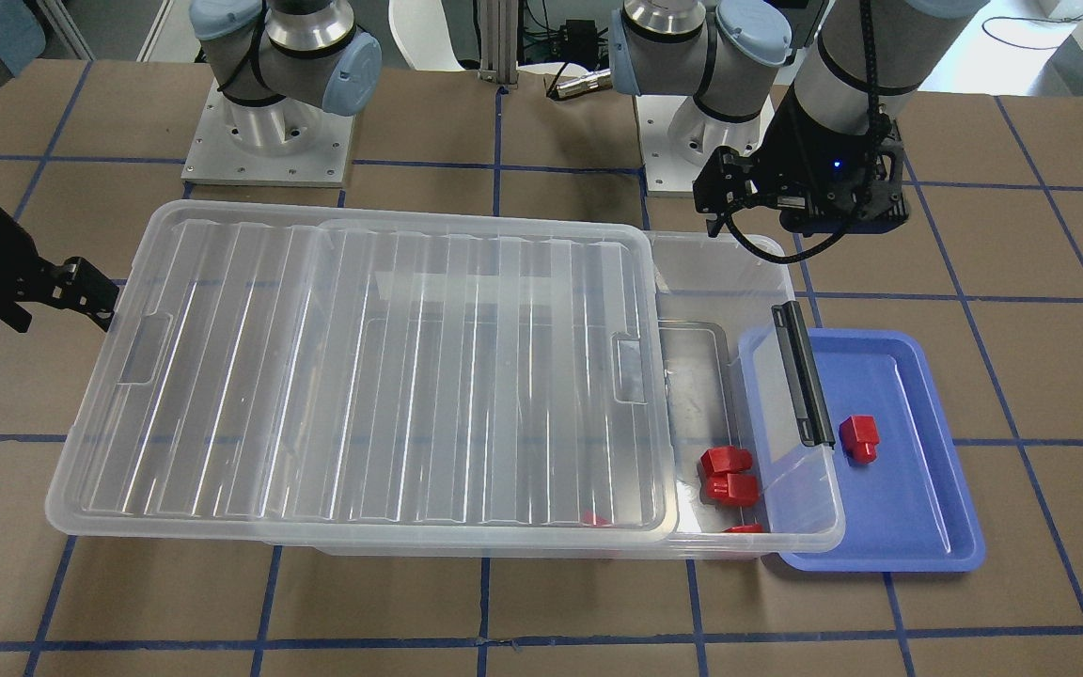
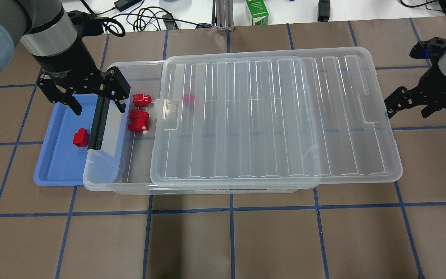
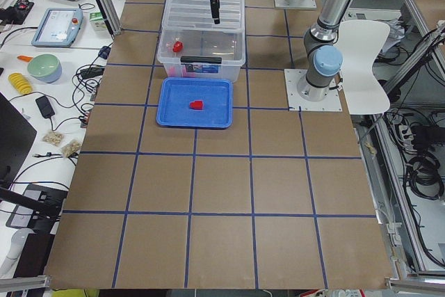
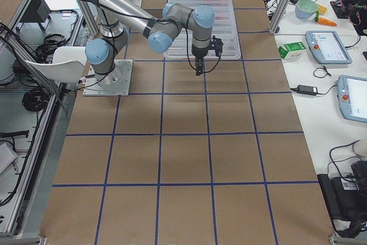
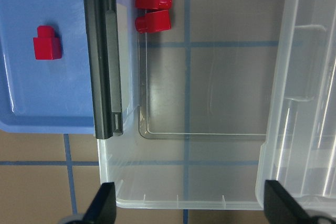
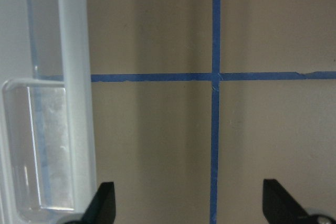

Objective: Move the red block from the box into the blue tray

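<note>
You see a red block (image 2: 80, 137) lying in the blue tray (image 2: 58, 166), which butts against the box (image 2: 103, 182) at its latch end for a short carry, the left gripper (image 2: 99, 108) hovering there, fingers apart and empty, and beyond the offset lid (image 2: 277, 116) the right gripper (image 2: 409, 110) moving, also apart.

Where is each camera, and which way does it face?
Front-facing: across table, facing both bases.
Overhead: behind robot, looking down; left end effector, right end effector.
Left: table's end; left arm near.
Right: opposite end; right arm near.
Left wrist: down into box; fingertips.
Right wrist: down beside lid; fingertips.
Front-facing, overhead share red block, blue tray.
</note>
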